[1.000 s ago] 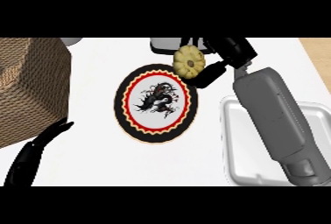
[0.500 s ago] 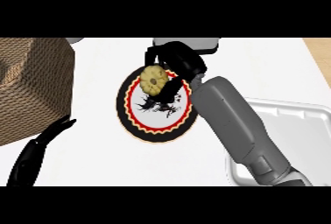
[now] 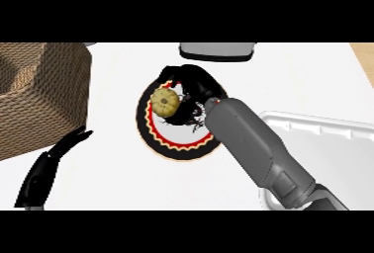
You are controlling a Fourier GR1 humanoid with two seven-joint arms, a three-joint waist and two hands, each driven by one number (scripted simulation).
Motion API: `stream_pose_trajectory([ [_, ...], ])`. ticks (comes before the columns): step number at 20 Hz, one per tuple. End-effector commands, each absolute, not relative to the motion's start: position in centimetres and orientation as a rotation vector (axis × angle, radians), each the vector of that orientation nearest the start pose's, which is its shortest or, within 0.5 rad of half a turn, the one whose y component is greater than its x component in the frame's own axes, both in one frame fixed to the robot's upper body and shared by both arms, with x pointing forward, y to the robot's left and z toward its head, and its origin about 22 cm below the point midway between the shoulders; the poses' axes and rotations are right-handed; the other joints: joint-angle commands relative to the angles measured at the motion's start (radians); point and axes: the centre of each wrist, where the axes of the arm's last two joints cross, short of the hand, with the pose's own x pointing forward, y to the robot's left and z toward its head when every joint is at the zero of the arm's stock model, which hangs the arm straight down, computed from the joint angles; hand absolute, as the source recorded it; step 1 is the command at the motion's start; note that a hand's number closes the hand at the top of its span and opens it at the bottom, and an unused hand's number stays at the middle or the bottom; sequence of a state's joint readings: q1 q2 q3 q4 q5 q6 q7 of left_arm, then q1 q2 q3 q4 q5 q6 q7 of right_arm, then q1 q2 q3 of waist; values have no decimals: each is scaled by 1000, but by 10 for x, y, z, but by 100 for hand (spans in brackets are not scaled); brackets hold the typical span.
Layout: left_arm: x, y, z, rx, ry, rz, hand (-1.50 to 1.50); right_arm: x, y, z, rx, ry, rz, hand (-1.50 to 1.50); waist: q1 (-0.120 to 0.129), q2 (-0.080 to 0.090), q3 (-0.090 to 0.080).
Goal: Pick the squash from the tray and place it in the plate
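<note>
The squash (image 3: 164, 101) is a small yellow ribbed one, held over the upper left part of the plate (image 3: 169, 143). The plate has a black rim, a red and cream scalloped ring and a dark figure in its middle. My right hand (image 3: 191, 89) reaches over the plate from the right and its fingers curl round the squash. Its grey forearm hides the plate's right side. The white tray (image 3: 321, 129) lies at the right, partly under that forearm. My left hand (image 3: 53, 163) rests open at the lower left, apart from everything.
A woven brown basket (image 3: 36, 94) fills the left side of the counter. A grey object (image 3: 217, 50) stands at the far edge behind the plate. A wooden strip (image 3: 363, 52) shows at the far right.
My right hand has carried the squash further left and lower, from the plate's top edge to over its upper left part. The left hand has stayed still.
</note>
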State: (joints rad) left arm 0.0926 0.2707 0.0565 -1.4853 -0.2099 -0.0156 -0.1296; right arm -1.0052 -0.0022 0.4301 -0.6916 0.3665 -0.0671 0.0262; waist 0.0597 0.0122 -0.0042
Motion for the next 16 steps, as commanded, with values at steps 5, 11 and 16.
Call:
stream_pose_trajectory([
  [5,212,326,-7,433,-1538,-332,0,395,-31,75,-209,-1639,981,-150,-2,-4,4],
  [11,221,325,6,448,-1530,-315,0,406,-45,89,-142,-1762,626,-150,-27,-8,5],
  [16,217,335,-6,468,-1521,-301,0,428,-100,74,-149,-1722,449,-150,-36,-2,5],
])
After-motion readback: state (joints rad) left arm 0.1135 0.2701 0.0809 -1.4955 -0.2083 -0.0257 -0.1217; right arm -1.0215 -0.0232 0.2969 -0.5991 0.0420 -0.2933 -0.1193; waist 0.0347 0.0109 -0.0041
